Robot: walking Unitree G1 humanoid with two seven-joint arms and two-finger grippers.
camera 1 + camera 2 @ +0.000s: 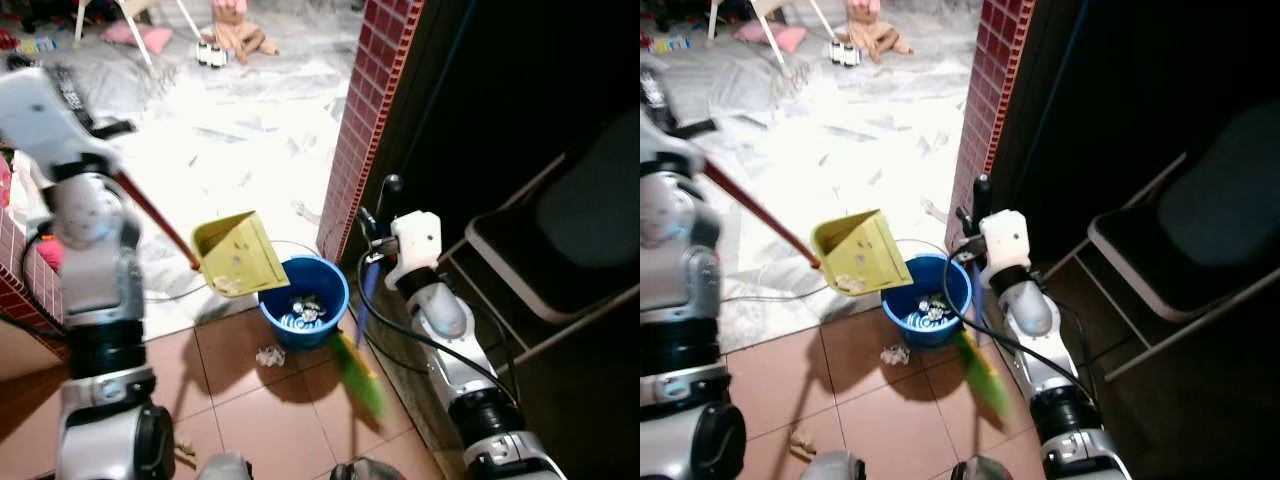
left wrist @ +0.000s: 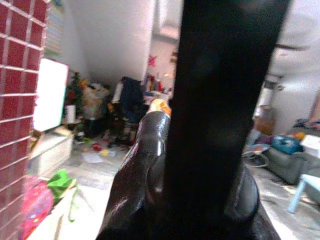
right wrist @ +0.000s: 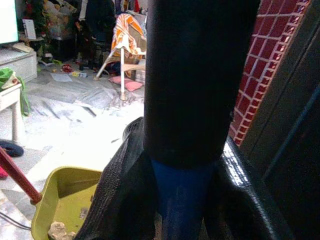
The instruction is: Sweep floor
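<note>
My left gripper, raised at the upper left, is shut on the red handle of a yellow-green dustpan. The pan hangs tilted just above the left rim of a blue bucket, with crumbs at its lower lip. The bucket has litter inside. My right gripper, beside the tiled pillar, is shut on a broom's blue handle. The green bristles are blurred, right of the bucket over the tiles. A crumpled paper scrap lies on the floor in front of the bucket.
A red-tiled pillar rises right behind the bucket. A dark folding chair stands at the right. A tall red-tiled wall is at my left. A thin cable lies on the pale marble floor beyond. Small debris lies near my feet.
</note>
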